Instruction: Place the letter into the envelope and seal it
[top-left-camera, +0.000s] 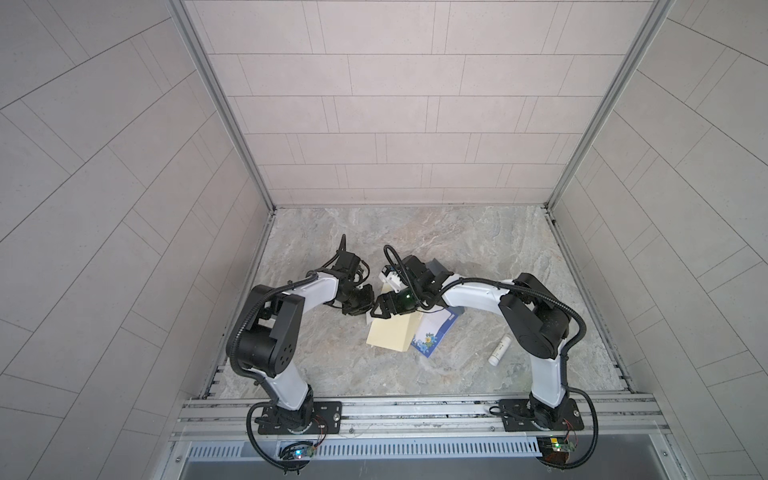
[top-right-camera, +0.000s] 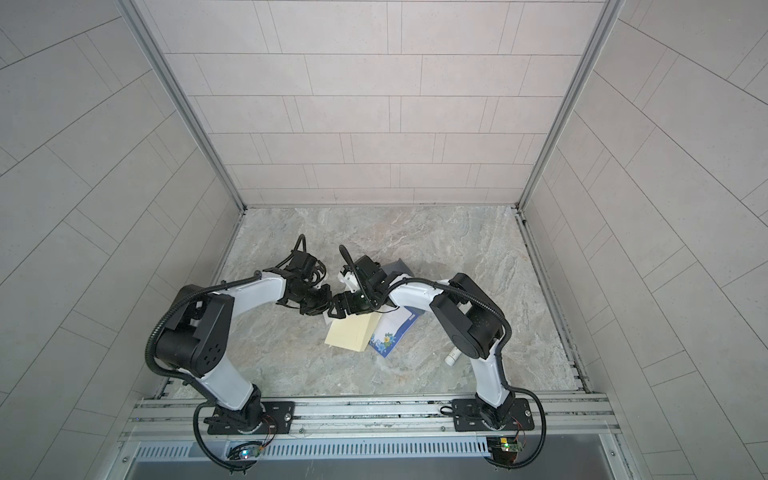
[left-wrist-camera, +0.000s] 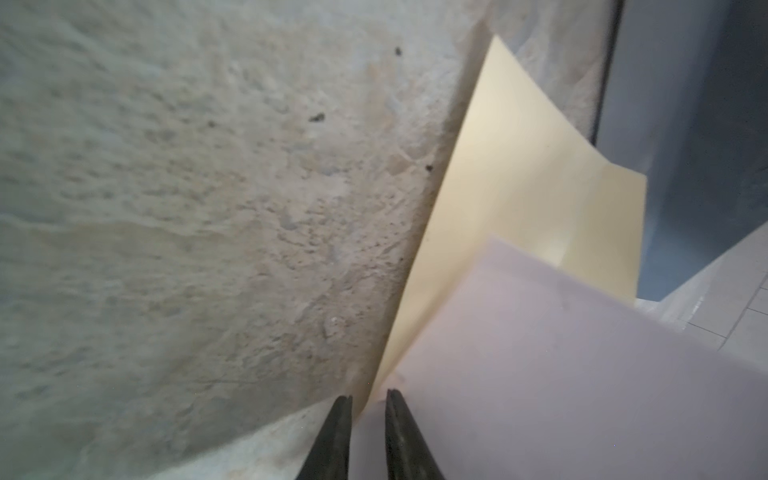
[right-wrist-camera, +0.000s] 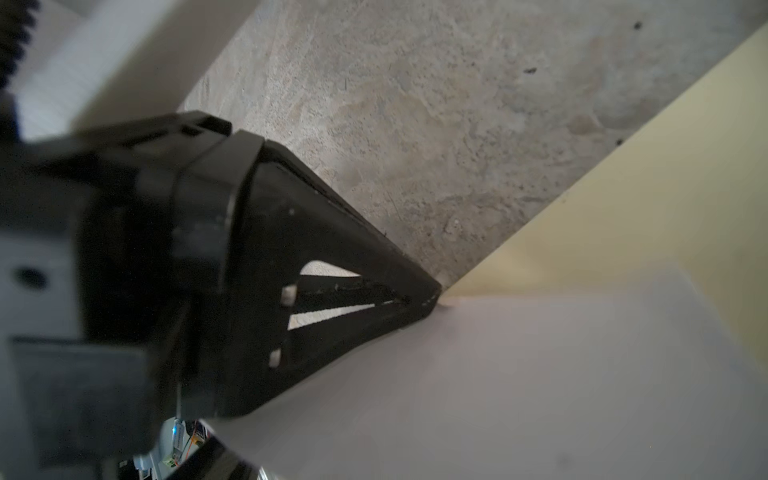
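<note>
Tagging the letter (top-left-camera: 390, 336) first: a cream sheet lying mid-table (top-left-camera: 457, 241), its right edge lapping over the envelope (top-left-camera: 434, 338), the floral one with blue trim. We read cream as letter and floral as envelope, but we're not certain. It is not inside and nothing is sealed, so we judge the task to be at an early stage.

A white face shows over the letter's left edge. It may be the underside, a fold or another sheet; we can't tell which. The left gripper (left-wrist-camera: 369, 399) has the paper there, with its fingers (left-wrist-camera: 332, 436) nearly together and the paper edge in the sliver of gap. The right wrist view shows them pinched right where cream meets white. We think it takes an edge because a flat sheet gives no other purchase, and a raised edge lets the other arm get under.

The right gripper (top-left-camera: 376, 309) sits tip to tip with the left over that edge, jaws wide, and we see nothing in them. It is probably placed to take the raised edge.

The envelope's far end runs under the right arm. A grey-blue panel (top-left-camera: 436, 266) beyond it may be the open flap, though that's unclear.

The glue stick (top-left-camera: 500, 352) lies well apart to the right, probably parked there until sealing.
</note>
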